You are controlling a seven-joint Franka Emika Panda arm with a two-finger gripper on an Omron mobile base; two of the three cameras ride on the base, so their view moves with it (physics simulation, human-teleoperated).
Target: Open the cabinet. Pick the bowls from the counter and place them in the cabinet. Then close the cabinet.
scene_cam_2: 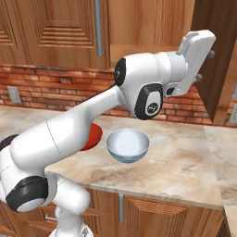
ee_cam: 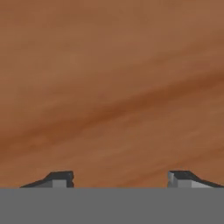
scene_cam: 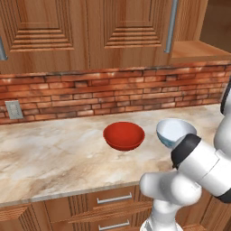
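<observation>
**Two bowls on the counter, gripper at the cabinet**

Red bowl [scene_cam: 124, 135] and white bowl [scene_cam: 173, 131] sit mid-frame on the counter [scene_cam: 49, 158]. Gripper [ee_cam: 120, 179], jaws apart and empty, faces brown cabinet [ee_cam: 112, 87] wood, well above both bowls.

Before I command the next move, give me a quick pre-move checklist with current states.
1. Cabinet open: ok, the right door is swung out and the shelf is exposed.
2. Red bowl on the counter: ok, upright.
3. Pale bowl on the counter: ok, upright, beside the red one.
4. Tool free of any load: ok, nothing between the fingertips, wood grain ahead.
5. Tool clear of the cabinet wood: cannot tell, the surface looks very close.
</observation>
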